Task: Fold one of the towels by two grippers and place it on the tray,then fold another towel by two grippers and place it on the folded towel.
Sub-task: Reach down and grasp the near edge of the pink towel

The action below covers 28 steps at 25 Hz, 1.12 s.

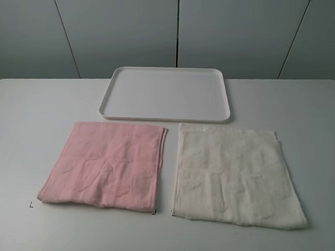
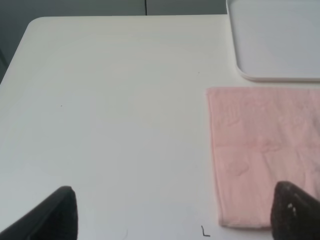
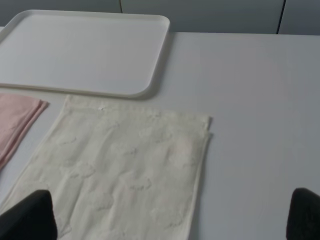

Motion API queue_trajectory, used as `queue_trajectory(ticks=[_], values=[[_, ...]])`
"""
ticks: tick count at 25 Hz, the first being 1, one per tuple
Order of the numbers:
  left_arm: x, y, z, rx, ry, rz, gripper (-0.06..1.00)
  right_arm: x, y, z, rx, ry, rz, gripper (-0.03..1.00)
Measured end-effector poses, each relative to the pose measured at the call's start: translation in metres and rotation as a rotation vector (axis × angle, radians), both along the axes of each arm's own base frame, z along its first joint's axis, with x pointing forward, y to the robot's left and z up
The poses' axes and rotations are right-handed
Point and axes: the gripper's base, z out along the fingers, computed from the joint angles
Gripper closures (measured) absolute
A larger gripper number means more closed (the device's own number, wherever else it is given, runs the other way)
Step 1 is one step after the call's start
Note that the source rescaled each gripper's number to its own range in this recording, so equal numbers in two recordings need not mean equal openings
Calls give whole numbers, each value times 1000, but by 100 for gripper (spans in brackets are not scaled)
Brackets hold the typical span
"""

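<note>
Tray: 1, white. Towels: 2, being 1 pink towel and 1 cream towel, flat, side by side on table. Grippers: 2, left gripper and right gripper, claws spread apart.

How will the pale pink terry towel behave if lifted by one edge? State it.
Probably floppy: the pale pink terry towel lies flat in doubled layers, so it would likely sag and unfold. Its fuzzy pile probably drags rather than slides on the white table.
</note>
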Motion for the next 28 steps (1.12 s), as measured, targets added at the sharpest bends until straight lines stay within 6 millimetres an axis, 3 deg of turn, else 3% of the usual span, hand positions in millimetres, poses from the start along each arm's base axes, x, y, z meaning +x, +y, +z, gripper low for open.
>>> queue_trajectory(ticks=[23, 28], values=[[1, -1, 0, 1, 4, -13, -4, 0, 1, 0, 6, 1, 8, -3], [16, -4, 6, 13, 88, -70, -4, -3, 4, 8, 55, -28, 37, -3]])
